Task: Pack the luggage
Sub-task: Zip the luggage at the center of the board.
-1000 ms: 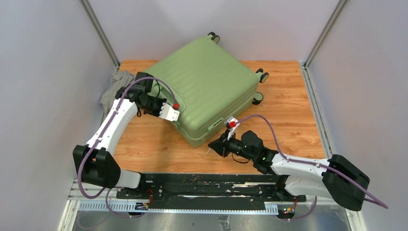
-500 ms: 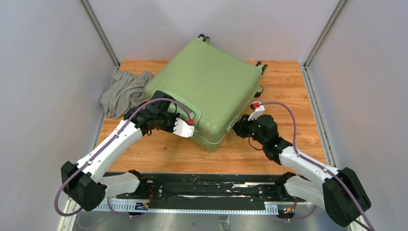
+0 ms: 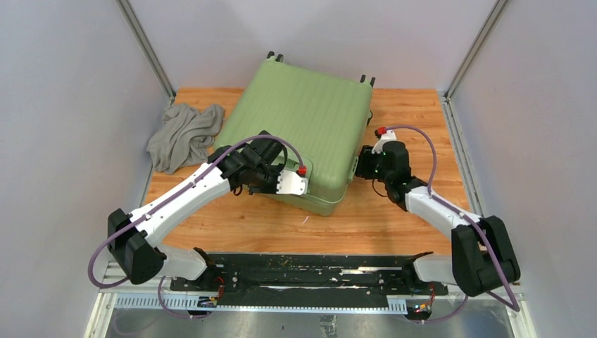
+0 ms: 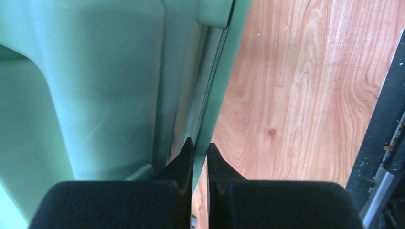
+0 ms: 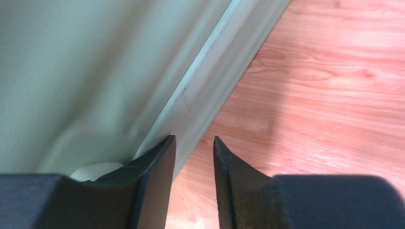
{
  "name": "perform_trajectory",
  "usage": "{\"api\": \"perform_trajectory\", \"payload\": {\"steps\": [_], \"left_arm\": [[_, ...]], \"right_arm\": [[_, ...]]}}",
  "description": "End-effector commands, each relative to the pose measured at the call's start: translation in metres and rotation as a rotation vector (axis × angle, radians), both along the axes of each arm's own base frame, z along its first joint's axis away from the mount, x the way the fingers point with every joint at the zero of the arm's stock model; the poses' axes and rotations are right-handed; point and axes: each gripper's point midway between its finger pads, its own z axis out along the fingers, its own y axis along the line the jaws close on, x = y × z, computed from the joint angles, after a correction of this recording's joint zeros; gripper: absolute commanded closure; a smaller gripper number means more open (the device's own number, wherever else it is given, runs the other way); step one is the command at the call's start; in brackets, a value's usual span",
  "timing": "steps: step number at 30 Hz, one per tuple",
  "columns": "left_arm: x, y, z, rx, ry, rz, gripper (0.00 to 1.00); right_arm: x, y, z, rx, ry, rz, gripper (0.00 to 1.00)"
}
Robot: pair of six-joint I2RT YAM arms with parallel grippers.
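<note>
the luggage (image 3: 310,123) is hard plastic, ribbed across its lid, with a soft satin sheen; up close its shell looks smooth, and a fine zipper seam runs along the edge; the table (image 3: 415,211) is varnished wood, clear-grained and lightly glossy; the grey cloth (image 3: 184,134) is soft, matt and crumpled; the left gripper (image 4: 199,145) and the right gripper (image 5: 193,138) are matt black plastic at the tips; the arm shells (image 3: 179,204) are glossy white plastic; the metal sheet (image 3: 281,325) is bare and brushed
</note>
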Motion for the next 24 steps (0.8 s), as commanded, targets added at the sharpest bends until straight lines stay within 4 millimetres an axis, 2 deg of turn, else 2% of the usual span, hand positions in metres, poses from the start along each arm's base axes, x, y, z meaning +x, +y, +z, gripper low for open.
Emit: {"api": "perform_trajectory", "payload": {"steps": [1,6,8,10,12,16,24], "left_arm": [[-0.004,-0.033,0.006,-0.107,0.067,0.019,1.0],[-0.002,-0.027,0.011,-0.094,0.028,0.011,1.0],[0.0,-0.023,0.013,-0.081,0.005,0.009,1.0],[0.005,-0.021,0.018,-0.071,-0.023,0.014,1.0],[0.01,-0.019,0.023,-0.065,-0.052,0.012,1.0],[0.018,-0.021,0.037,-0.072,-0.098,0.016,1.0],[0.04,-0.025,0.064,-0.093,-0.214,0.036,1.0]], "right_arm": [[-0.023,0.017,0.036,0.074,-0.141,0.166,0.56],[-0.085,-0.01,-0.013,0.106,-0.096,0.114,0.37],[-0.101,-0.008,-0.013,0.151,-0.148,0.151,0.32],[-0.111,0.0,0.0,0.181,-0.241,0.229,0.28],[-0.116,0.005,0.011,0.186,-0.291,0.282,0.23],[-0.118,0.02,0.024,0.22,-0.335,0.377,0.21],[-0.12,0.052,0.024,0.277,-0.256,0.605,0.32]]}}
